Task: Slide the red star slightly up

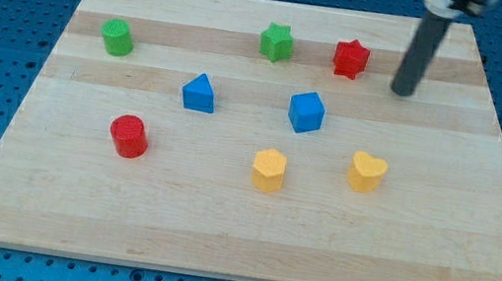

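Note:
The red star stands near the top of the wooden board, right of centre. My tip rests on the board to the star's right and a little lower, with a clear gap between them. The dark rod rises from the tip toward the view's top right. A green star stands just left of the red star.
A green cylinder is at the top left. A blue block and a blue cube are in the middle. A red cylinder, a yellow block and a yellow heart lie lower.

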Available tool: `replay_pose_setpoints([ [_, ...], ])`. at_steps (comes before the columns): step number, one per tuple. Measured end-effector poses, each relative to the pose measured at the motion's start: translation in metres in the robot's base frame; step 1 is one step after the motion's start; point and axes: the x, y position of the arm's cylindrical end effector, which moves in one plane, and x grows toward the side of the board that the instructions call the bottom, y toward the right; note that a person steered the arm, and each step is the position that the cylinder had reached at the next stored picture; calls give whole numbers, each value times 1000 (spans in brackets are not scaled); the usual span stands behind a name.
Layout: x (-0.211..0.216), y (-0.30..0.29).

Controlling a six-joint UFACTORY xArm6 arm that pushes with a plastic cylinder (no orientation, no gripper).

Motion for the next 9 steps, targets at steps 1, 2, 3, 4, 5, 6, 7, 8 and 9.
replay_pose_setpoints([
  [1, -41, -32],
  [2, -52, -58],
  [3, -50, -97],
  [4, -35, -56],
  [5, 5, -5],
  [6, 30, -50],
  [7, 29, -97],
  [8, 23, -98],
  [9, 16, -90],
])
